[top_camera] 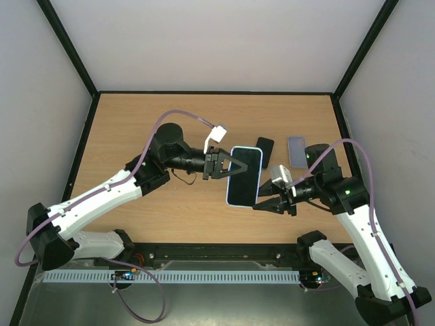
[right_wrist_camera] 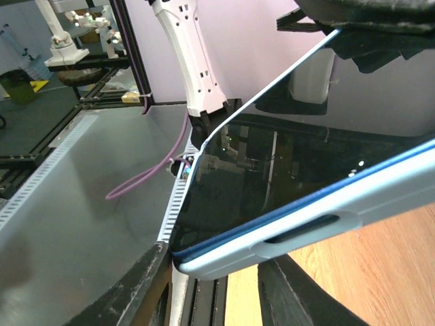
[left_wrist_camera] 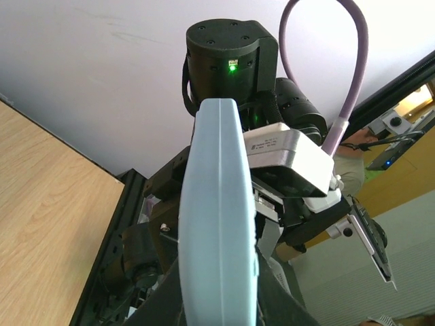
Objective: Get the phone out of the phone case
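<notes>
The phone in its light blue case (top_camera: 245, 175) is held above the middle of the table. My left gripper (top_camera: 230, 168) is shut on the case's left long edge. In the left wrist view the case's rim (left_wrist_camera: 219, 224) runs up between my dark fingers (left_wrist_camera: 153, 305). My right gripper (top_camera: 260, 205) is open at the phone's near right corner. In the right wrist view the dark screen (right_wrist_camera: 285, 170), blue phone edge and pale case (right_wrist_camera: 319, 221) cross between the two fingers (right_wrist_camera: 136, 292). The left finger touches the corner. The gripper's midpoint (right_wrist_camera: 214, 272) lies just under that corner.
A black phone (top_camera: 264, 148) and a grey-blue phone or case (top_camera: 297, 151) lie flat on the wooden table (top_camera: 136, 129) behind the held phone. A white camera sits at the end of the left arm's cable. Black frame posts stand at the table's corners.
</notes>
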`<state>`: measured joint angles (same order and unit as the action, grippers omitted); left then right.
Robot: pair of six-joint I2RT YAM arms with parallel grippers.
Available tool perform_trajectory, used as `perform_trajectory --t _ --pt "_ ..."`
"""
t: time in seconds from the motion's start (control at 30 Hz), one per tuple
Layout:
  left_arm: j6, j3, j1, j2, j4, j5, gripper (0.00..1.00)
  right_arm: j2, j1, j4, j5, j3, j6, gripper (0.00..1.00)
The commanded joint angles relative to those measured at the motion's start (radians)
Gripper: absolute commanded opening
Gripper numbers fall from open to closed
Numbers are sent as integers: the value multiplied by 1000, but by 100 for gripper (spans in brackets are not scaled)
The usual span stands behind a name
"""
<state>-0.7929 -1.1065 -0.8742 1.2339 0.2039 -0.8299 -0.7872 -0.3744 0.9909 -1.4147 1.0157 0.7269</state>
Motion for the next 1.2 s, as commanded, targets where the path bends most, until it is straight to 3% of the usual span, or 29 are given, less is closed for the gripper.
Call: perform_trajectory --t 0.0,0.27,0.63,0.87,0.97,1.03,1.17 --pt "-50 -23 3 -12 80 -17 3 7 -6 28 41 0 86 32" --pt "-81 -10 2 -7 93 -43 3 3 -6 -66 67 -5 10 22" --pt "-118 4 0 -18 117 -80 3 -5 -6 -356 168 -130 -272 17" --pt "-131 19 -2 -27 128 -108 3 -42 -6 -455 241 -168 -352 15" --pt "-129 31 -4 -33 127 -112 3 -65 -6 -512 270 -167 -433 16" --pt "-124 42 -5 -39 124 -108 3 -75 -4 -545 277 -164 -485 27" --pt "-115 71 -5 -46 124 -98 3 -82 -4 -616 280 -150 -616 38"
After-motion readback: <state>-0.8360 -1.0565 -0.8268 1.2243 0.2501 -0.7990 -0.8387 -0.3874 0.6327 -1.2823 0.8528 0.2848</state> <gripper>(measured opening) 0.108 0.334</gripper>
